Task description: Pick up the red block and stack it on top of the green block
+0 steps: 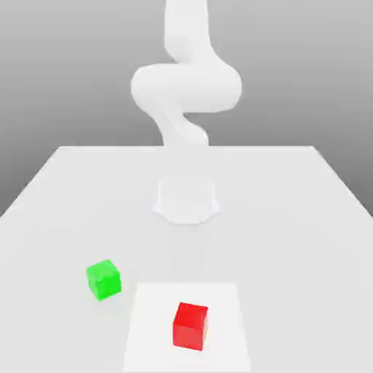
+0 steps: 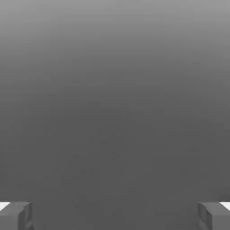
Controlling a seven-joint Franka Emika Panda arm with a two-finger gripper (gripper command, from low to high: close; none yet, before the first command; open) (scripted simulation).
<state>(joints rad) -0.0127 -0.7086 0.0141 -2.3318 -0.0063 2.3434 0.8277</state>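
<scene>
Red block [image 1: 191, 326] near table [image 1: 65, 197] edge

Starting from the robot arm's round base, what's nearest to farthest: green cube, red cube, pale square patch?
1. Pale square patch: its edge lies straight before the round white arm base.
2. Green cube: toward the exterior view's left.
3. Red cube: on the patch, farthest forward.
</scene>
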